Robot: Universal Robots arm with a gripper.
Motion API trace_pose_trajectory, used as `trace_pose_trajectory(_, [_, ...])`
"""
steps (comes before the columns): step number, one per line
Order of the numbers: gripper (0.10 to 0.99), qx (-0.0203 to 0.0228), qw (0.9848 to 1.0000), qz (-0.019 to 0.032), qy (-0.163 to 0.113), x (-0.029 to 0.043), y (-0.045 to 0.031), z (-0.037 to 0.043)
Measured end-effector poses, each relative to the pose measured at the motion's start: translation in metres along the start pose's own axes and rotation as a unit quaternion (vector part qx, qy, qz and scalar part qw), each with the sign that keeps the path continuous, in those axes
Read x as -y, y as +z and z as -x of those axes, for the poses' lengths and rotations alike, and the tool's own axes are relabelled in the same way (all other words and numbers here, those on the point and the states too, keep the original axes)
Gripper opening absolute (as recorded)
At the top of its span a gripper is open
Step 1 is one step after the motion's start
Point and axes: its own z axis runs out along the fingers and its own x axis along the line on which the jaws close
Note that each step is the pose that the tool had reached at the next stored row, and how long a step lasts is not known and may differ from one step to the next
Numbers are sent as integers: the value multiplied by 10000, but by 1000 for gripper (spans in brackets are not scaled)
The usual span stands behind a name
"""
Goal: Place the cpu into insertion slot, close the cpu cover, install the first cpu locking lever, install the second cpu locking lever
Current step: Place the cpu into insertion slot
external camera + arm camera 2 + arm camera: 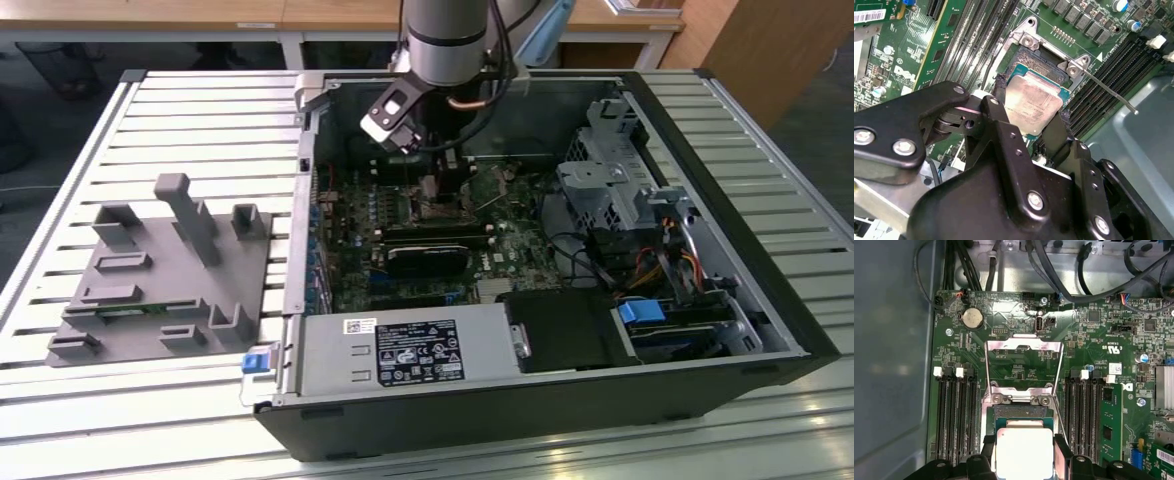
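1. My gripper (pixel 1030 114) is inside the computer case (pixel 400 425). Its fingers (pixel 1000 100) are closed to the width of the cpu (pixel 1033 97) and pressed on two opposite edges. I have the chip pinched, and nothing else.
2. The cpu is right over the insertion slot (pixel 1030 61), whose dark frame peeks out past the chip's far edge. Seated, or a hair above? I cannot tell.
3. Handling, as I judge it: light, flat and rigid, with a smooth metal top that gives no purchase. So I hold it by the edges only, as now.
4. The underside and the socket contacts are likely delicate. It wants to stay level, with no sliding and no more squeeze than needed.
5. The cpu cover (pixel 1024 345) stands open, hinged back away from the chip. The green circuit board (pixel 1089 340) shows through its window.
6. A thin locking lever (pixel 1109 90) juts out free beside the socket.
7. Containers: the case holds the board, a silver power supply (pixel 400 355) and a drive cage (pixel 607 180). One green memory stick (pixel 1108 425) stands in its slot near the socket.
8. Outside the case, a grey fixture tray (pixel 147 270) sits close by on the slatted table (pixel 200 110). One of its pockets holds a thin green circuit board.
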Motion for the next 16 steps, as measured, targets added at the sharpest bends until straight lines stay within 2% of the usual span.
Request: trace_pose_trajectory(16, [541,9,10000,0,44,10,107,1])
